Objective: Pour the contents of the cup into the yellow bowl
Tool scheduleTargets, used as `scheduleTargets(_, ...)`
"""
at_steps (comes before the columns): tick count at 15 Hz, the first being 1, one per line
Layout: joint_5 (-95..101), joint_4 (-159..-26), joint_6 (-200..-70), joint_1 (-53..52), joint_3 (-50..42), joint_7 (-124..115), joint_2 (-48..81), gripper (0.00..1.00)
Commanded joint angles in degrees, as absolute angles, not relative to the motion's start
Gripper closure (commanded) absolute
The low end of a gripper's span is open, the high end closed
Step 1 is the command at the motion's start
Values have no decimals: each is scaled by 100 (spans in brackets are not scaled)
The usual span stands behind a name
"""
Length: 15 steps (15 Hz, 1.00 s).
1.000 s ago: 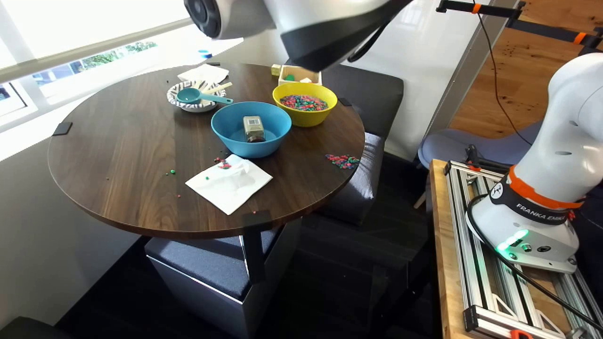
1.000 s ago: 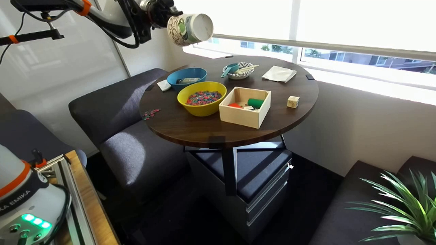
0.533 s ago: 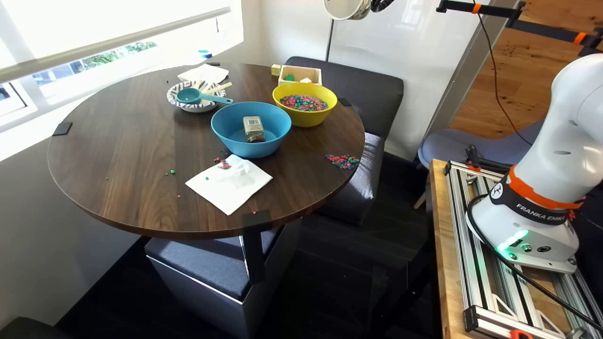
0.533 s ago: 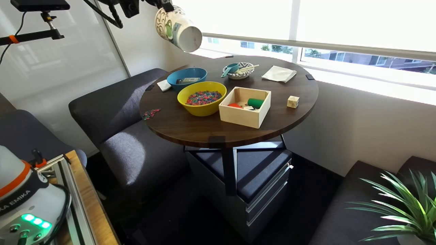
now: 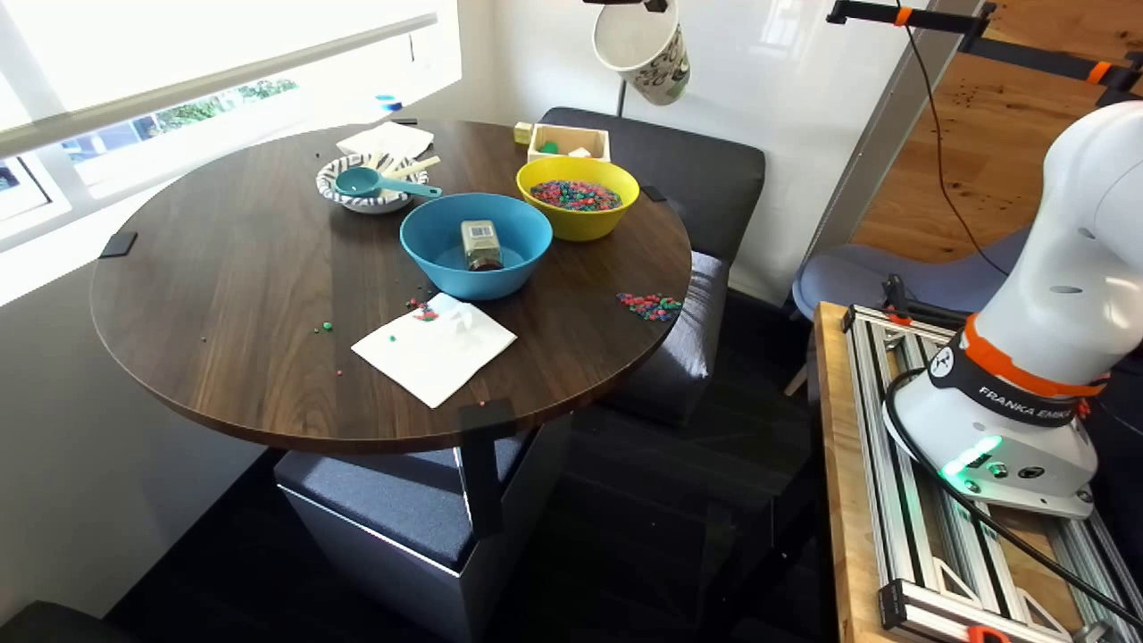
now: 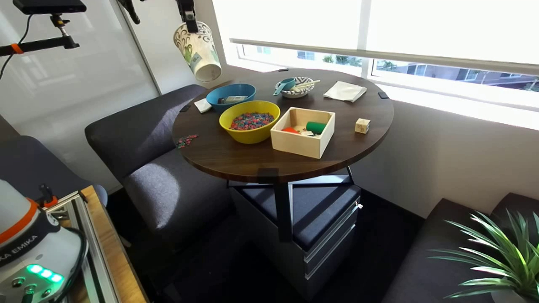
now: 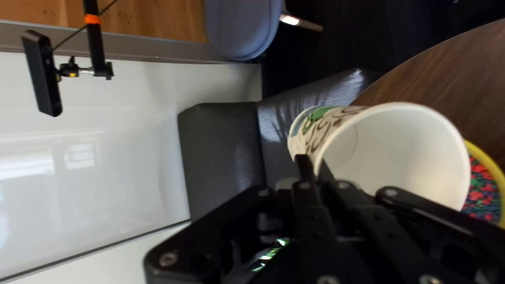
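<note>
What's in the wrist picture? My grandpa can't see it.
A black gripper pinches a patterned paper cup by its rim, with nothing visible inside. Behind it, at the right edge, a yellow bowl of colorful bits peeks out.

Daylight bleaches the blind [image 6: 450, 29]; the floor [image 5: 625, 554] is dark.
</note>
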<state>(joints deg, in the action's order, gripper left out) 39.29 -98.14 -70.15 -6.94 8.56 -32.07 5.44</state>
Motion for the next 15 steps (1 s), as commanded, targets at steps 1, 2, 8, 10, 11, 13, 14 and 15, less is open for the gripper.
scheduleTargets(1,3673,-9716,-7023,-774,778,-3139,568,97)
scheduleTargets(2,3500,-9671,-7052,-777,775,-3119,573,97)
scheduleTargets(8,3033,-9634,-7577,-743,762,-3327,612,99)
scheduleTargets(10,2445,-9534,-8070,-765,779,-3637,793,99)
scheduleTargets(11,2195,-9540,-8375,-799,801,-3758,863,99)
scheduleTargets(13,1829,-9525,-9112,-887,841,-3983,1013,99)
scheduleTargets(14,1714,-9416,-9456,-941,845,-4106,1134,99)
scheduleTargets(15,1614,-9322,-9809,-981,833,-4183,1248,99)
